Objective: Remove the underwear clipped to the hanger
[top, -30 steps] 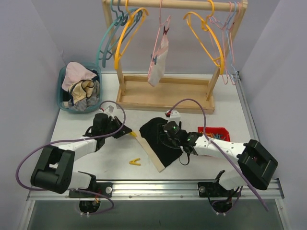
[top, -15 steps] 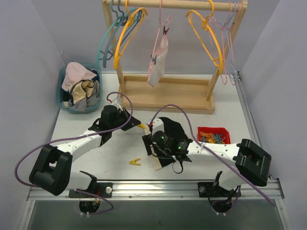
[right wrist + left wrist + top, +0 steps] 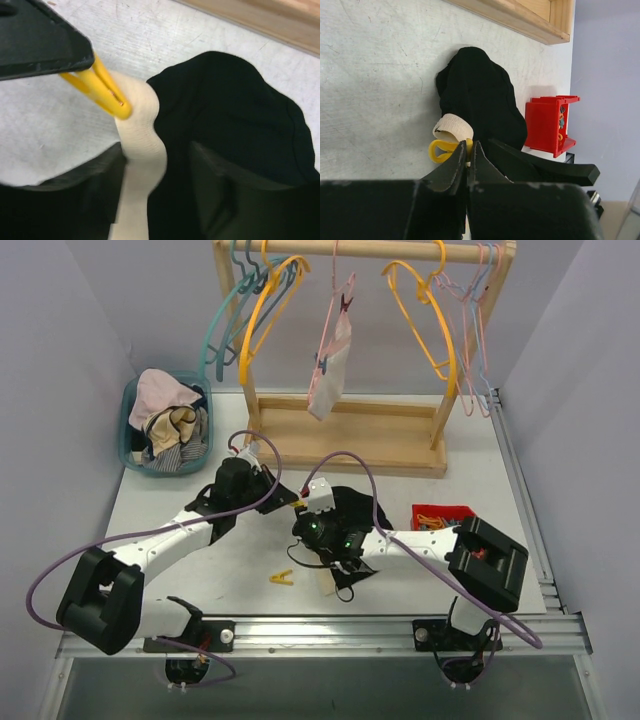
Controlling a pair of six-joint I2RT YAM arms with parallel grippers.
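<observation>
On the table (image 3: 250, 560), the left gripper (image 3: 468, 146) is clamped on a yellow clothespin (image 3: 97, 82) that bites the cream waistband (image 3: 142, 150) of the black briefs (image 3: 235, 115). The right gripper (image 3: 157, 175) has its jaws apart astride that waistband and the black cloth; whether they press it I cannot tell. A red bin (image 3: 445, 517) sits just beside. The pink-white briefs (image 3: 332, 365) hang on the wooden rack (image 3: 340, 440), well apart from both grippers.
</observation>
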